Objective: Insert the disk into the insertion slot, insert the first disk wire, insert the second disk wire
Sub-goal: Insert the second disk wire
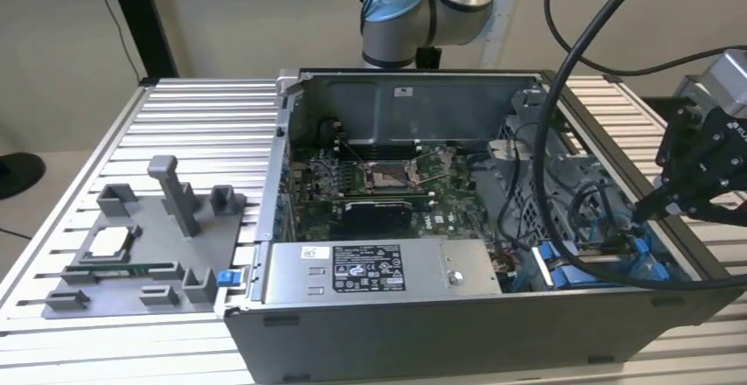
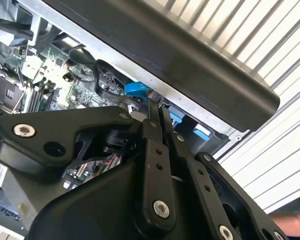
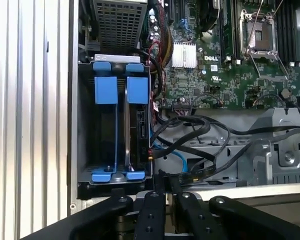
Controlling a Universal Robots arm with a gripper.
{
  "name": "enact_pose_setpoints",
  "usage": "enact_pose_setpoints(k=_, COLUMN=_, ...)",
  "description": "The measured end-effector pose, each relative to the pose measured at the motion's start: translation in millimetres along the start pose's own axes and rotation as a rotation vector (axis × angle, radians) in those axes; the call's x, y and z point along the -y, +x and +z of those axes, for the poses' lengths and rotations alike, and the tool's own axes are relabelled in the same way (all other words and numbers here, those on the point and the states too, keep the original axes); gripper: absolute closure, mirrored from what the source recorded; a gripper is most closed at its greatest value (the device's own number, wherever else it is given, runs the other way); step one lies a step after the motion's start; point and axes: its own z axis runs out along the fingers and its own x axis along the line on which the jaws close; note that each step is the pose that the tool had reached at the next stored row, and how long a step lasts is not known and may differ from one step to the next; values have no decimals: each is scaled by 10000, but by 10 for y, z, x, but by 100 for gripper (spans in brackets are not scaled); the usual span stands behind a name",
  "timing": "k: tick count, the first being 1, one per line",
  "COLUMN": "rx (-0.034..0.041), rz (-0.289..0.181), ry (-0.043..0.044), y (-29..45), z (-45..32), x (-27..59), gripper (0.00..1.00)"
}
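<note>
From where I stand, the black gripper (image 1: 641,213) hangs over the open grey computer case (image 1: 467,332) at its side wall. Its fingers (image 3: 152,200) are pressed nearly together. Bare slatted aluminium table (image 3: 30,100) lies outside that wall, and black cables (image 3: 190,127) crowd the inner side. The disk (image 3: 139,125), in its blue carrier, stands edge-on in the insertion slot (image 3: 83,125), a grey cage bay with blue rails, nearer the green motherboard (image 3: 215,75).

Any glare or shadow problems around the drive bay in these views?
First wrist view: the insertion slot sits in shadow, the ribbed table beside it glares pale. Second wrist view: the gripper is a dark mass against bright table. Exterior view: evenly lit, no glare.
</note>
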Motion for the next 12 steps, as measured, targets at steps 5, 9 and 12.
enact_pose_setpoints(k=5, rx=299, rz=-27, ry=-12, y=21, z=-25, x=-30, gripper=100)
enact_pose_setpoints(k=9, rx=403, rz=-42, ry=-18, y=31, z=-47, x=-36, gripper=100)
enact_pose_setpoints(k=12, rx=355, rz=-88, ry=-45, y=35, z=-47, x=-38, gripper=100)
